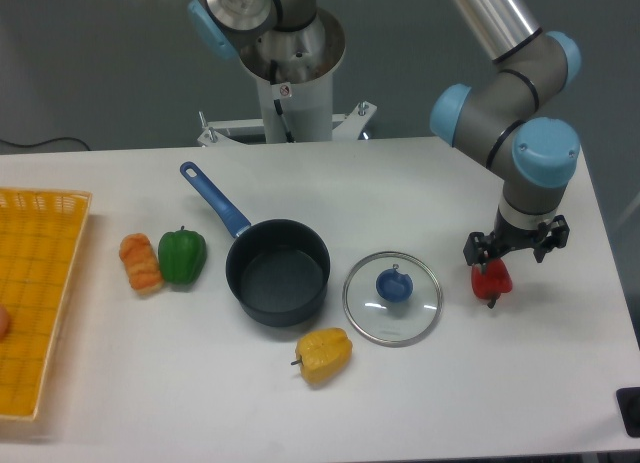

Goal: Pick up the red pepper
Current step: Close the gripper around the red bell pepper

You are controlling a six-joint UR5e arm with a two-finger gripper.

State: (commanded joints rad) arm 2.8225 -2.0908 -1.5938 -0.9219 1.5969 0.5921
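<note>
At the far left a yellow mesh basket (40, 208) sits at the table's edge, with a bit of something orange-pink (3, 323) showing inside at the frame's border; I cannot tell what it is. To its right an orange-brown croissant-like item lies on the white table (420, 183), and a green pepper (181, 255) rests just beside it, the two touching or nearly so. Next comes a dark saucepan (278, 273) with a blue handle (214, 200) pointing up and to the left. In front of the pan, nearer the camera, a yellow pepper (323, 354) lies on its side with its stem to the left. To the right of the pan a glass lid (393, 297) with a metal rim lies flat, its blue knob (394, 284) facing up; lid and pan sit near each other but apart.

Further right is my gripper (490, 273), hanging straight down from the wrist over the right part of the table. The red pepper (491, 280) lies on the table below my gripper, just right of the lid and apart from it. My fingers are open above the pepper and do not hold it. A dark object (630, 411) shows at the bottom right corner.
</note>
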